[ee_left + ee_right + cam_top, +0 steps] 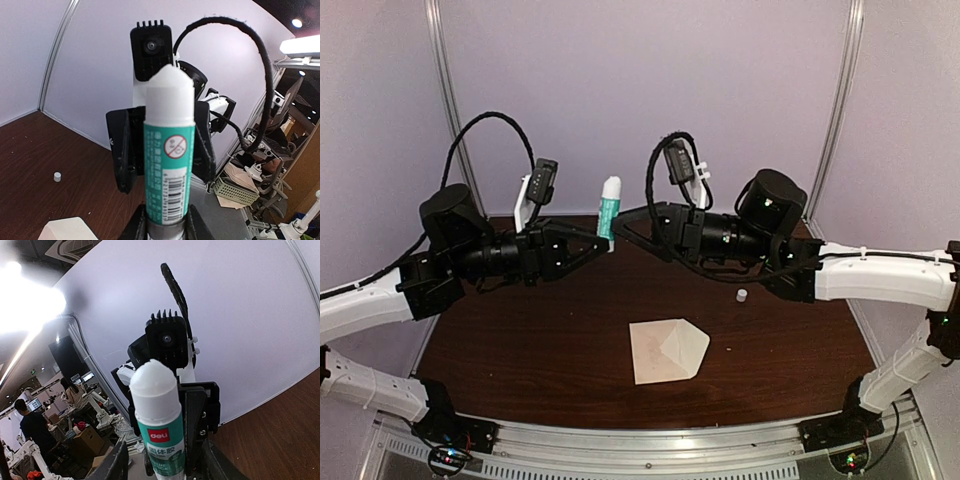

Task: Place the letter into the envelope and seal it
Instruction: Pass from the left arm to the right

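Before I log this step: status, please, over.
Left gripper shut on glue stick. Right gripper open around it. Envelope flat on table, flap open. Small white cap lies apart.

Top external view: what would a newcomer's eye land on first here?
The glue stick stands out first. It is held upright over the far side of the table where both arms meet, with the left gripper fingers closed low on it and the right gripper straddling it. Nearer the bases, the envelope lies flat with its pointed flap toward the right, and a small white cylinder sits beyond it.
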Available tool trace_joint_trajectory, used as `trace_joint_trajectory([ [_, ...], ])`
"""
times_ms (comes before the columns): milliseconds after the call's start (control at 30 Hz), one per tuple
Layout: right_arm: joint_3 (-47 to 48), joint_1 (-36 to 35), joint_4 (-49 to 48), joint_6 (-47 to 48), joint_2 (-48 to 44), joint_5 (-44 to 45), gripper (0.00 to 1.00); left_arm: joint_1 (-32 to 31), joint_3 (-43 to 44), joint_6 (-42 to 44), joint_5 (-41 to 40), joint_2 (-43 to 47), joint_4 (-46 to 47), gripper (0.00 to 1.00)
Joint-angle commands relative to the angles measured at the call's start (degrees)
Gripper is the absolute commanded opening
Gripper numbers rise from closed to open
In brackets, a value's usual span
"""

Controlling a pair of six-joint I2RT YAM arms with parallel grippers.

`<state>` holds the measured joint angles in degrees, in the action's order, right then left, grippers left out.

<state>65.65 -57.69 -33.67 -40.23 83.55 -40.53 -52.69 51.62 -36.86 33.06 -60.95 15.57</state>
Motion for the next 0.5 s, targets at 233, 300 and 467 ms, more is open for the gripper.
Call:
trace_joint_trajectory([
  [233, 3.09, -1.17, -1.91, 0.81, 1.63, -1.09, 0.42, 0.23, 0.24, -1.08, 2.11, -1.32, 5.19, 0.0],
  [300, 3.4, -1.31, -1.69, 0.84, 2.02, -1.25, 0.41, 0.27, 0.11, -1.17, 2.11, -1.38, 5.33, 0.0],
  [467, 3.52, -1.54, -1.29, 0.85, 2.73, -1.39, 0.33, 0.23, -0.41, -2.02, 2.11, -1.46, 6.59, 0.0],
])
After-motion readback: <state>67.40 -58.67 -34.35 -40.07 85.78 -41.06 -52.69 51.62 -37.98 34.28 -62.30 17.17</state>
